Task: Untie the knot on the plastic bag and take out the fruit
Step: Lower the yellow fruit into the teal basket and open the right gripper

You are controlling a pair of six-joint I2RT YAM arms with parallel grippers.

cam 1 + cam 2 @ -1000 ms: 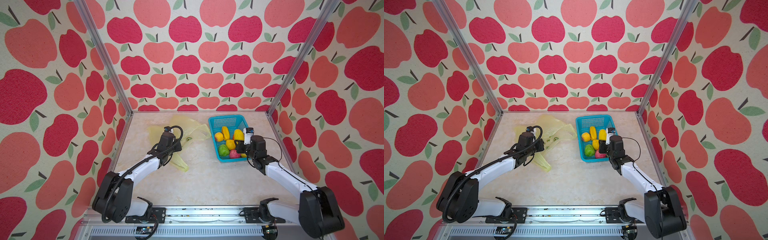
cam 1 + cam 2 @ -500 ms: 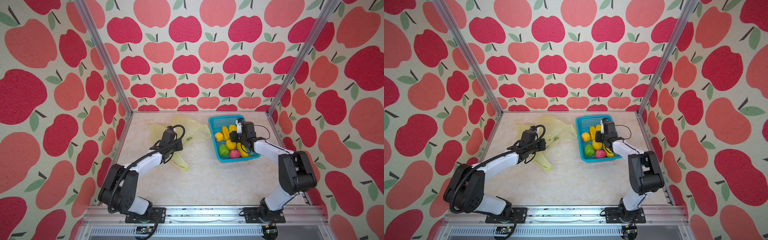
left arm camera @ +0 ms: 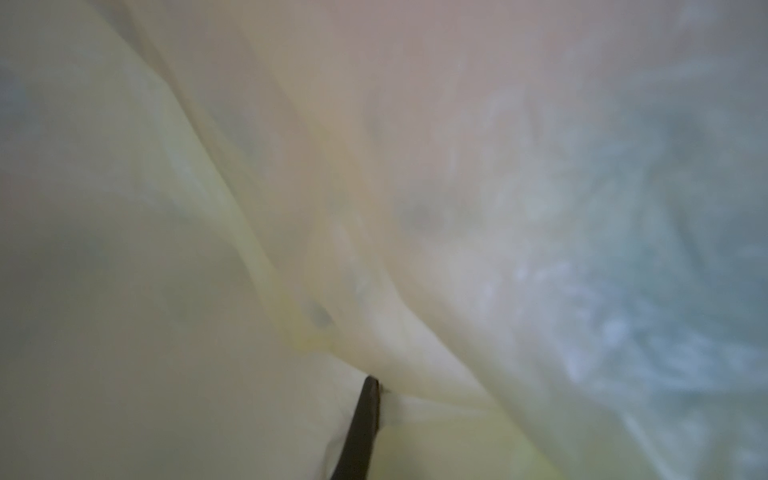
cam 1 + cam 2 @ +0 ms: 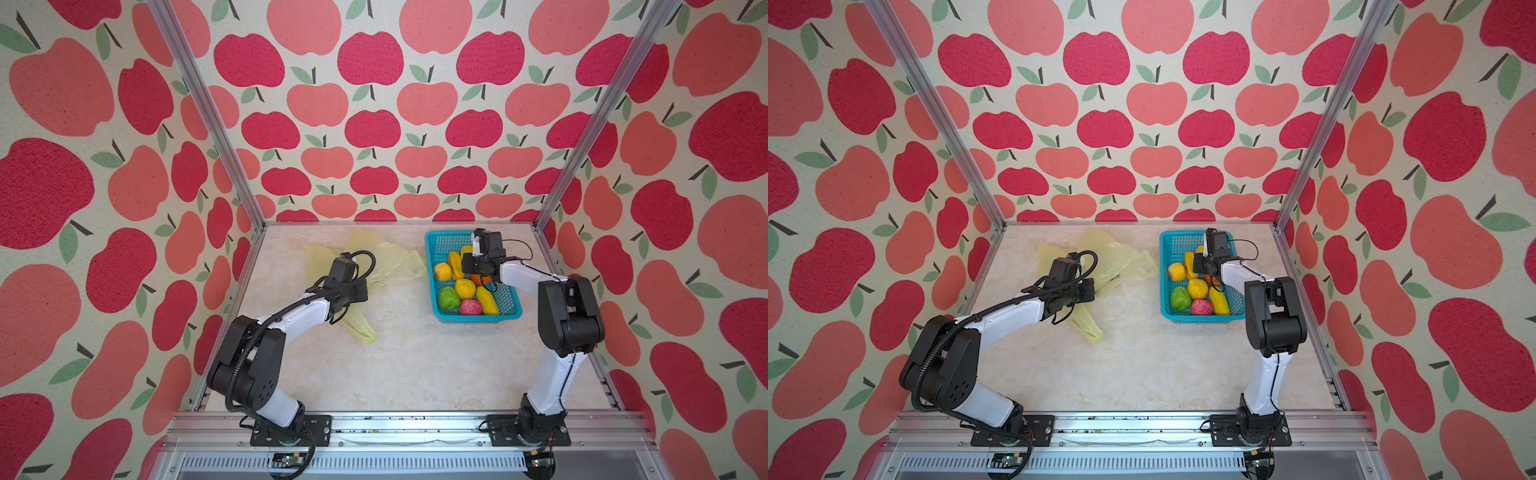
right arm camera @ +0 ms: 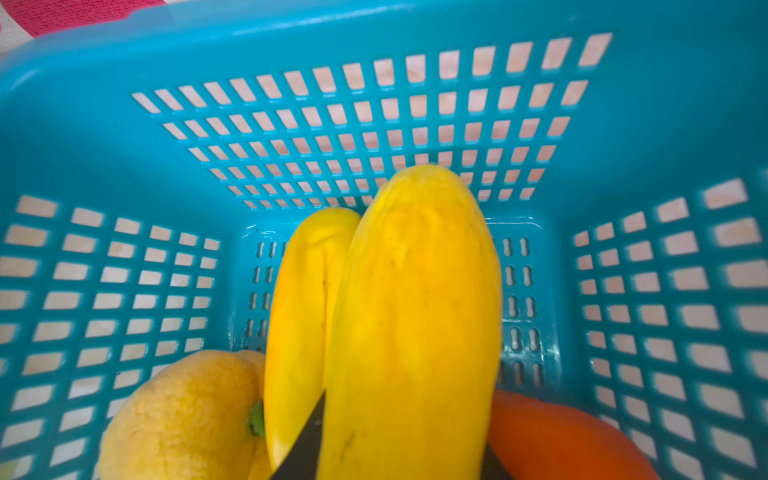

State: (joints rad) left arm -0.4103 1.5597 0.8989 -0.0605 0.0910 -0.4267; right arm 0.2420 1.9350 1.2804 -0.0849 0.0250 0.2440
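The plastic bag (image 4: 392, 259) (image 4: 1121, 257) lies limp and crumpled on the table's back left, filling the left wrist view (image 3: 415, 291). My left gripper (image 4: 365, 291) (image 4: 1094, 291) (image 3: 376, 415) is shut on a fold of it. The knot is hidden. Fruit lies in the teal basket (image 4: 478, 318) (image 4: 1200, 316) (image 5: 291, 37): a green one (image 4: 449, 298), a bumpy pink one (image 4: 471, 306), yellow and orange ones. My right gripper (image 4: 467, 266) (image 4: 1200, 266) (image 5: 399, 457) is inside the basket, shut on a long yellow fruit (image 5: 415, 311) beside another yellow one (image 5: 299, 311).
Apple-print walls with metal corner posts (image 4: 208, 112) close in the left, back and right sides. The basket stands near the right wall. The right arm's elbow (image 4: 569, 316) stands high to the front right of the basket. Marble tabletop (image 4: 415, 365) spreads toward the front rail.
My right gripper has moved back and leftward deeper over the basket with the yellow fruit, and its elbow has risen. The left gripper has stayed on the bag.
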